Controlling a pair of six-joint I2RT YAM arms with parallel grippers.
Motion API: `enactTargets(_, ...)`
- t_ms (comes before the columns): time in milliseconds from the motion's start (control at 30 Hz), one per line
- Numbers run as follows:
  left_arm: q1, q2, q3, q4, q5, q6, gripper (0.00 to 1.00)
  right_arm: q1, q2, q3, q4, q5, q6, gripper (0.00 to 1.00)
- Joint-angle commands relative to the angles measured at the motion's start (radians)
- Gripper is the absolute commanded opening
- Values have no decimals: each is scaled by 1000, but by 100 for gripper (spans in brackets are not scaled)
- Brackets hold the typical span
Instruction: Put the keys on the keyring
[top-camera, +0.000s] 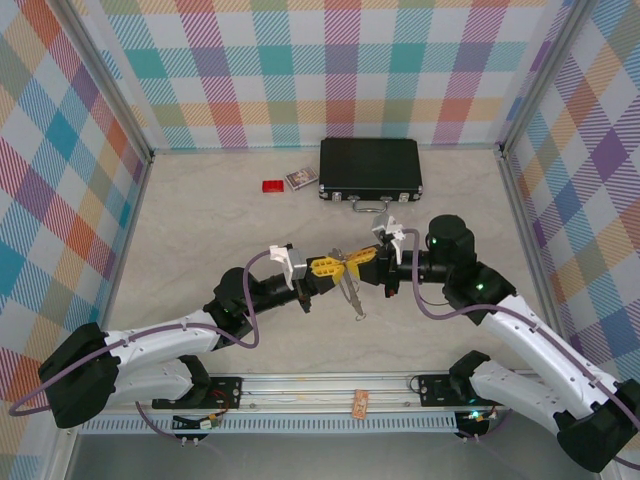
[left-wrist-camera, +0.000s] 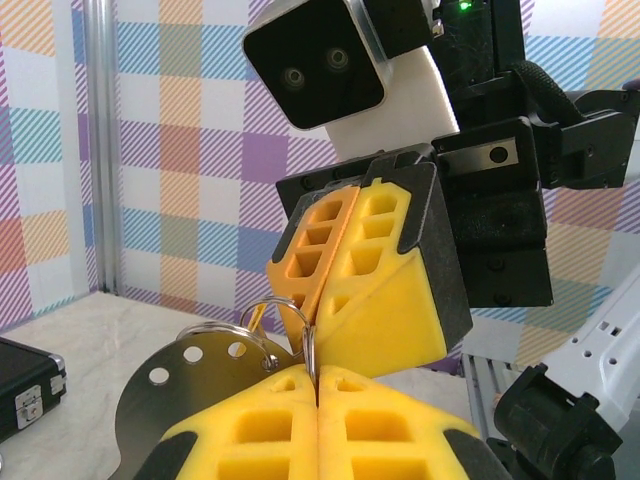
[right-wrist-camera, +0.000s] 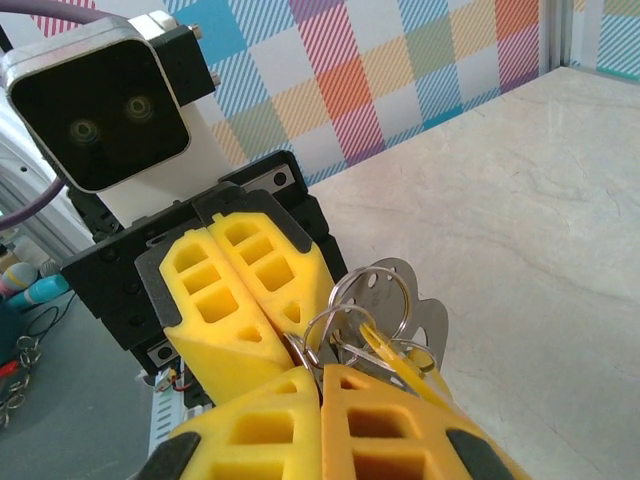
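Note:
My two grippers meet tip to tip above the middle of the table. The left gripper (top-camera: 325, 268) is shut, its yellow fingertips (left-wrist-camera: 275, 400) pinching the thin wire of the keyring (left-wrist-camera: 311, 350). The right gripper (top-camera: 365, 262) is shut on that same bunch from the other side, seen close in the right wrist view (right-wrist-camera: 322, 372). Several steel loops (right-wrist-camera: 372, 290), a perforated silver plate (right-wrist-camera: 425, 315) and the yellow-headed key (right-wrist-camera: 400, 357) hang beside the right fingers. From above, a thin grey piece (top-camera: 352, 295) dangles under the grippers. The plain silver key is hard to pick out in the bunch.
A black case (top-camera: 370, 168) with a silver handle (top-camera: 368, 207) lies at the back, a small red block (top-camera: 272, 186) and a small card (top-camera: 301, 179) to its left. An aluminium rail (top-camera: 330, 385) runs along the near edge. Checked walls enclose three sides.

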Motion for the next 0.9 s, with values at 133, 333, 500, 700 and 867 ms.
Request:
enactTargets(133, 30, -12, 20, 17, -11, -4, 13, 0, -18, 65, -142, 47, -94, 0)
enactTargets(333, 55, -77, 25, -104, -79, -31, 31, 0, 2, 139, -295, 132, -204, 0)
enactTargets(500, 81, -133, 44, -220, -87, -25, 38, 1, 19, 167, -367, 176, -247, 0)
enactTargets(700, 127, -152, 88, -362, -100, -38, 40, 0, 98, 262, -530, 209, -299, 0)
enactTargets(867, 166, -107, 125, -413, -93, -70, 44, 0, 131, 292, -560, 224, -318, 0)
